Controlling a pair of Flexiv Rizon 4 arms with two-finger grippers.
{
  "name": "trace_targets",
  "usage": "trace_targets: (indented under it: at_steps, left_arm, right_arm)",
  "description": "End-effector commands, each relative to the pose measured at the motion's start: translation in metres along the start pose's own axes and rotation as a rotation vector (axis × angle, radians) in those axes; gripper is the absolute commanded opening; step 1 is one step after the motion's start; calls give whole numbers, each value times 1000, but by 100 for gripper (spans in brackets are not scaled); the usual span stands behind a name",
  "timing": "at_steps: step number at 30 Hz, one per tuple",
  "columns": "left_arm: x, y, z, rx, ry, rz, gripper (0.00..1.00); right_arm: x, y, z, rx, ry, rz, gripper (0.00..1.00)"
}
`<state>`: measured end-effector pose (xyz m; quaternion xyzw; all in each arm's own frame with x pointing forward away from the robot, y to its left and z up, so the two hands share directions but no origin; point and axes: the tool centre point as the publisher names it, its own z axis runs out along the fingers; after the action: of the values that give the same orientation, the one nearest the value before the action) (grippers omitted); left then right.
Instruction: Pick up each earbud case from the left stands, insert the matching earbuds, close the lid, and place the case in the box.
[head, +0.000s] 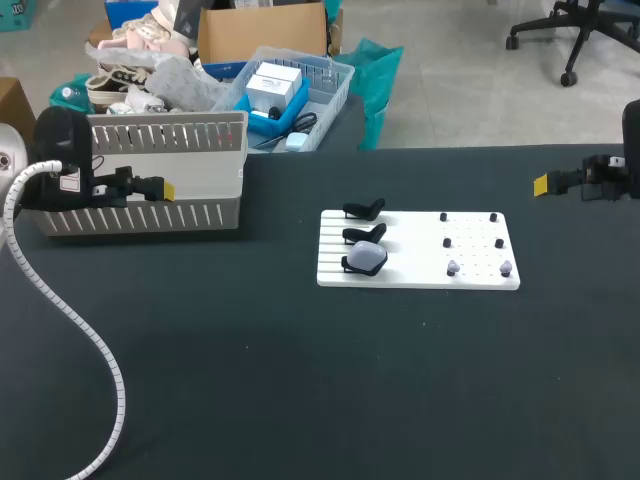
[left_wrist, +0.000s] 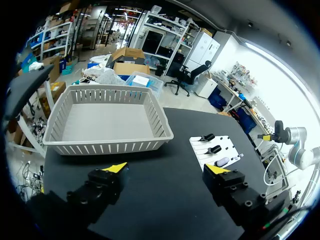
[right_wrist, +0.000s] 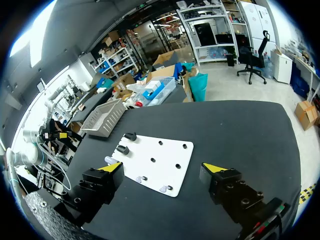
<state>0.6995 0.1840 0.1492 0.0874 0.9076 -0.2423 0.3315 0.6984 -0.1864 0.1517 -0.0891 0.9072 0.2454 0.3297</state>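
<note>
A white board (head: 420, 272) lies mid-table. Three black stands line its left side. The nearest stand holds a pale lavender earbud case (head: 367, 258) with its lid shut, and the other two stands (head: 365, 209) are bare. Two pale earbuds (head: 452, 267) sit on pegs at the board's near right. My left gripper (head: 164, 188) hovers open beside the grey basket (head: 150, 213), far left of the board. My right gripper (head: 542, 184) hangs open at the far right, away from the board. In the wrist views the left gripper (left_wrist: 167, 170) and the right gripper (right_wrist: 162, 167) are both empty.
The slotted grey basket (left_wrist: 107, 145) is empty inside. A white cable (head: 70, 310) trails from my left arm across the near left of the table. Several small black pegs (head: 494, 216) stand on the board's right half (right_wrist: 155, 157).
</note>
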Motion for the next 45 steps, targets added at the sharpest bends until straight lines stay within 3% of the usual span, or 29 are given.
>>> trace_targets:
  at_steps: [1,21,22,24,28,35,45]
  left_arm:
    - [-1,0,0,-2,5,0,100]
    - [-1,0,0,-2,5,0,100]
    - [2,-1,1,13,4,20,100]
    - [2,0,-3,151,161,-55,100]
    - [-2,-1,-4,205,112,-30,100]
    - [-18,-6,-2,300,71,101,100]
    - [-24,-25,5,454,42,414,100]
  right_arm:
    - [0,-1,2,-1,0,-1,100]
    - [0,-1,2,-1,0,-1,100]
    - [0,-1,2,-1,0,-1,100]
    - [0,-1,2,-1,0,-1,100]
    - [0,-1,2,-1,0,-1,100]
    - [0,-1,2,-1,0,-1,100]
    - [0,-1,2,-1,0,-1,100]
